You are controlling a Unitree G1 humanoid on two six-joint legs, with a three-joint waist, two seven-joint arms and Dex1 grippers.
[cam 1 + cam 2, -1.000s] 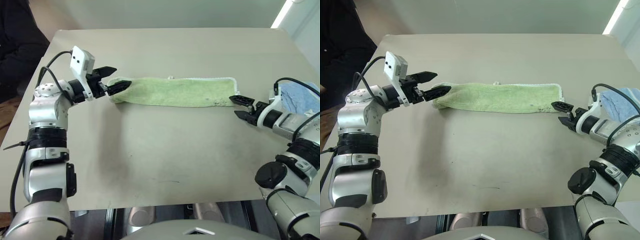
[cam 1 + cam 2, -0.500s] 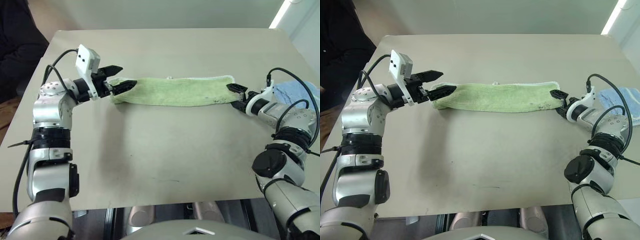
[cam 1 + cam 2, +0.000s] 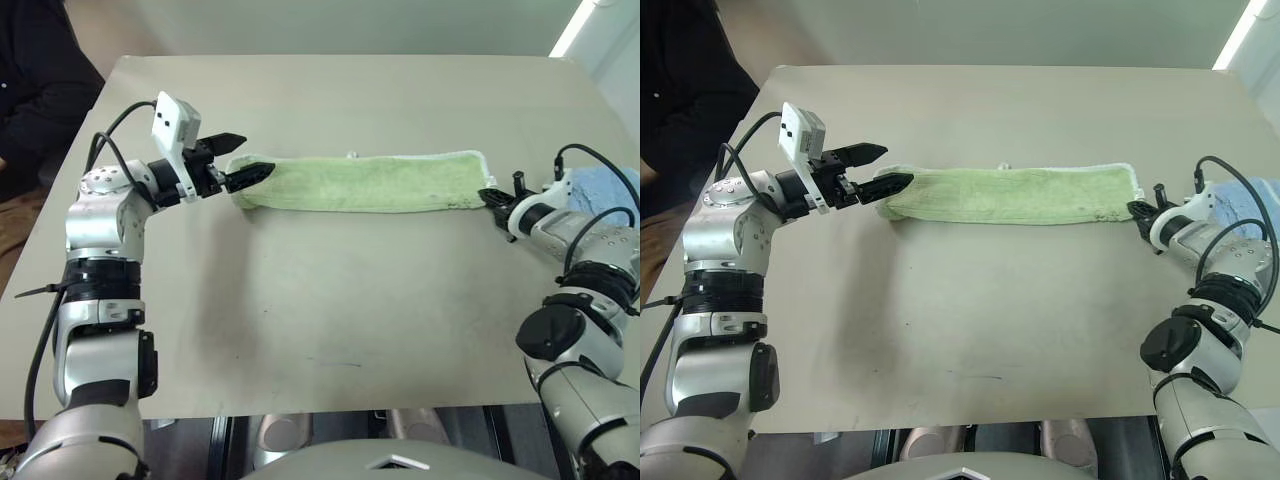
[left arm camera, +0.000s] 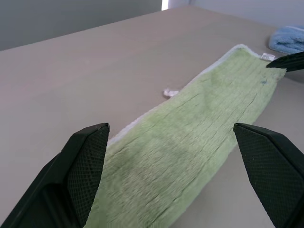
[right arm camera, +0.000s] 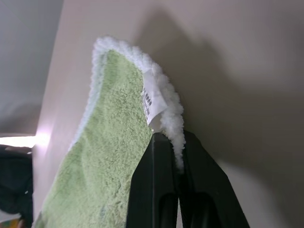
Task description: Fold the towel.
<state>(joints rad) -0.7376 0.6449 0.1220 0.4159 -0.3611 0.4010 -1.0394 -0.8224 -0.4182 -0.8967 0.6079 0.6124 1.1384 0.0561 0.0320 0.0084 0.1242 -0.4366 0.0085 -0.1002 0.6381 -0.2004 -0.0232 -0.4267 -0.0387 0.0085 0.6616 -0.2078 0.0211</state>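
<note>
One towel [image 3: 365, 183] corner pinched – R end effector [image 5: 173, 142]

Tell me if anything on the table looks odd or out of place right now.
Nothing is spilled or damaged. The towel lies as a long folded strip, a little slanted across the table. The right gripper is pinched on its corner edging, the left gripper open at the other end. A light blue cloth sits bunched at the table's right edge.

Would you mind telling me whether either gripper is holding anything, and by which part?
The right gripper is shut on the light green terry-cloth towel, pinching its white-edged end corner. The left gripper is open, holding nothing.
</note>
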